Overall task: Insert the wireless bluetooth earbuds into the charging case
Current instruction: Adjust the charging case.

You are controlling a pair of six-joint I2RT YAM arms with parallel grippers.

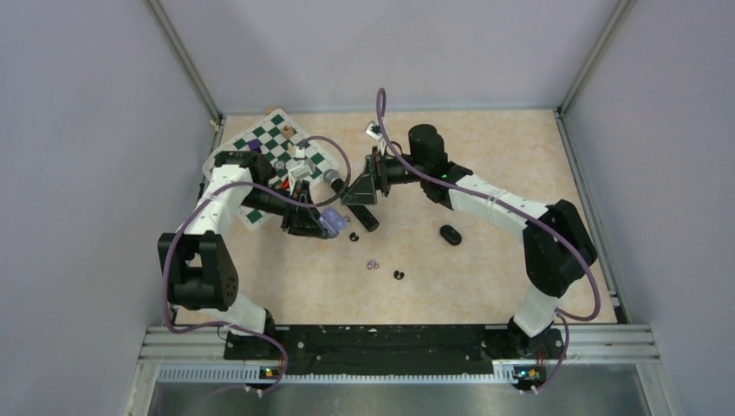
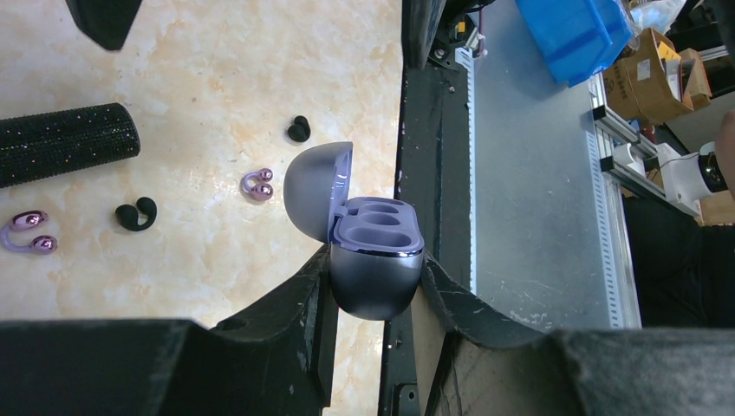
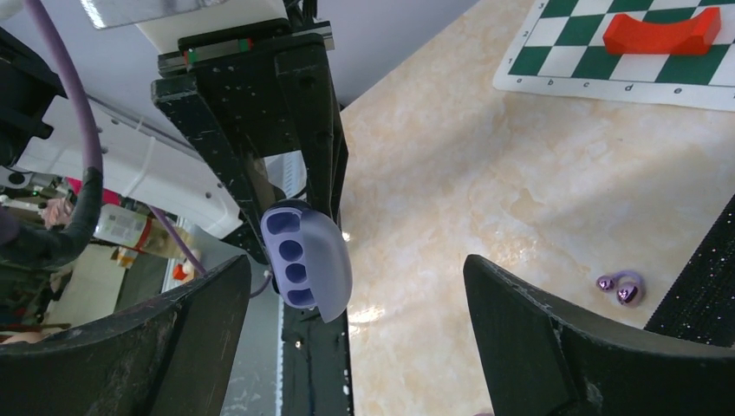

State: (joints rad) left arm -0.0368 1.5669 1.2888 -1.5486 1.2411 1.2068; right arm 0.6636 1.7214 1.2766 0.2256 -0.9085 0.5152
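**Lilac case gripped, buds loose on the table.** The left gripper [image 2: 377, 267] pinches its matte black fingers [image 2: 286, 321] on the rounded base of a glossy lilac charging case [image 2: 374, 290]. The case's domed lid [image 2: 312, 195] is tipped back away from the fingers, and four small wells lie bare.

None of the wireless bluetooth earbuds [image 2: 257, 185] sits in the case. That shiny purple one and a black bud [image 2: 298, 129] lie on the marbled beige table [image 2: 199, 78] just beyond the lid. A second black bud [image 2: 136, 214] and a second purple bud [image 2: 28, 232] lie farther off, beside a glitter-flecked black microphone handle [image 2: 65, 143].

The right gripper [image 3: 357, 277] hangs with jaws spread wide, holding nothing, the case ahead of it and apart. A green-and-white chessboard [image 3: 607, 52] bearing a red block [image 3: 663, 30] lies beyond.
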